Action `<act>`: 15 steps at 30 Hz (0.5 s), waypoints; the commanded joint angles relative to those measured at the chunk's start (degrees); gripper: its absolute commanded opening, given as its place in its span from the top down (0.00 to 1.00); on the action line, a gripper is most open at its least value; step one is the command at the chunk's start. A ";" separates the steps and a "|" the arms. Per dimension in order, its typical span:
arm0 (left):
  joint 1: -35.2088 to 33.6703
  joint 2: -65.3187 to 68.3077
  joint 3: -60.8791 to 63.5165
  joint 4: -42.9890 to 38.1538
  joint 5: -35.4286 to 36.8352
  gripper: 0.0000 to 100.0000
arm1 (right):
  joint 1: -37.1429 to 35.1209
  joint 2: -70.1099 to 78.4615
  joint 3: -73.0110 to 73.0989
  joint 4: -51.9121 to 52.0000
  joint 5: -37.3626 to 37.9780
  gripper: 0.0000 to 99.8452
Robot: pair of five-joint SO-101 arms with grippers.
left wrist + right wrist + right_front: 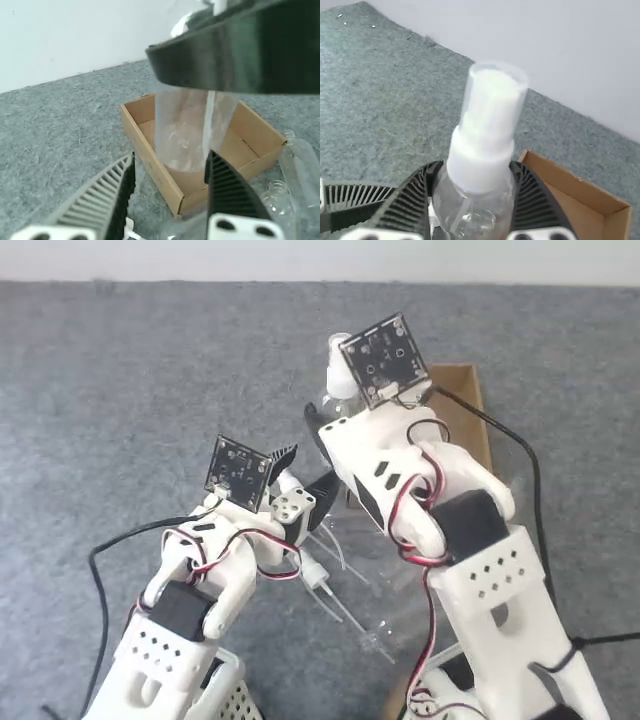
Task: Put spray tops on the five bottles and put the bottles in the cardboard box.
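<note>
**Aloft, a capped bottle by the box**

Clearly the right pincer [475,170] is pinching a clear bottle [470,217] just under its collar, with one ribbed finger on each side. The bottle stands upright, with a white spray top [487,110] seated on its neck under a clear cap. In the high view the right arm [480,570] comes in from 5 o'clock, rises steeply and bends at the wrist. Its pincer ends just toward 12 o'clock of centre, off the tabletop [120,390]. The box [462,410] lies open at 1 o'clock, partly hidden behind that arm. From the left wrist view the bottle's base hangs in front of the box's open interior; whether it is inside the walls I cannot tell.

The left arm [190,590] enters from 7 o'clock, lower and folded, with its wrist near centre. The left pincer [170,155] is aimed toward 1 o'clock at the held bottle. Its fingers are spread with nothing between them, and they stop short of the bottle.

Loose tops [322,578] with thin dip tubes lie on the tabletop toward 6 o'clock of centre, between the arms. Uncapped bottles [299,162] lie on their sides just beside the box's near corner.
</note>
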 commanded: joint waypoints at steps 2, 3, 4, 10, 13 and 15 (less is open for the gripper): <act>-0.18 -1.05 0.40 -1.41 -0.44 0.79 | 2.86 -2.59 -3.96 -2.51 3.60 0.99; -0.09 -1.05 0.48 -1.49 -0.44 0.79 | 4.26 -2.42 -3.96 -3.91 3.60 0.99; 0.00 -1.05 0.57 -1.49 -0.44 0.79 | 5.49 -2.07 -3.96 -5.49 3.60 0.99; -0.09 -1.05 0.75 -1.49 -0.44 0.79 | 8.57 4.79 -3.87 -14.02 3.60 0.99; -0.09 -1.05 0.75 -1.32 -0.44 0.82 | 9.01 9.45 -3.87 -18.42 3.60 0.99; -0.09 -1.05 0.75 -1.32 -0.53 0.88 | 9.36 12.44 -3.87 -21.14 3.60 0.99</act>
